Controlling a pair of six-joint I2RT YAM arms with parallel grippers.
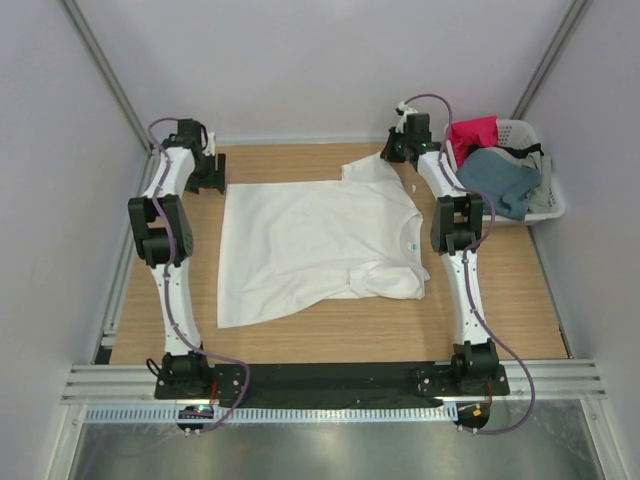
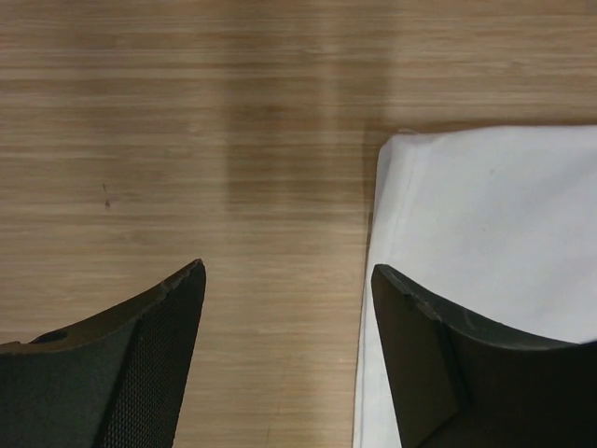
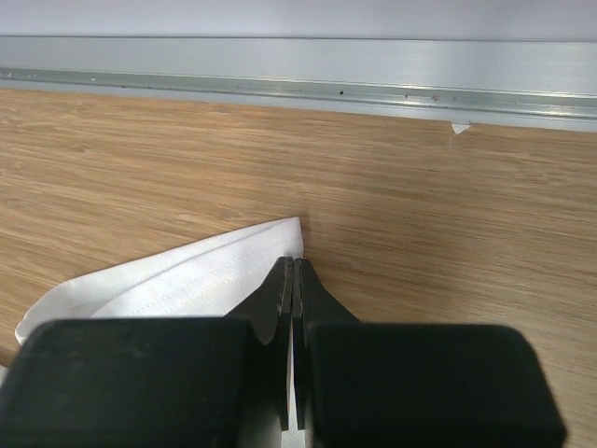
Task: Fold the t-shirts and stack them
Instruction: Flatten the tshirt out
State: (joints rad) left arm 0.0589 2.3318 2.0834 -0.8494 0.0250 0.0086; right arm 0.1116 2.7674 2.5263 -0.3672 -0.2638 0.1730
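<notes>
1. A wooden table fills the overhead view, with two arms bolted at its 6 o'clock edge.
2. A white t-shirt lies spread flat at the table's centre. Its neck points to 3 o'clock and its hem to 9 o'clock.
3. A white slotted basket sits at 2 o'clock, on the table's far right corner.
4. A slate blue t-shirt is heaped in the basket, and a red-pink t-shirt is bunched behind it.
5. The left gripper hangs at 10 o'clock over the white shirt's far hem corner. Its fingers are spread wide and hold nothing; one is above bare wood, the other above cloth.
6. The right gripper is at 1 o'clock. Its fingers are pressed together, pinching the edge of the white shirt's far sleeve.
7. A small blue neck label shows inside the white shirt's collar.
</notes>
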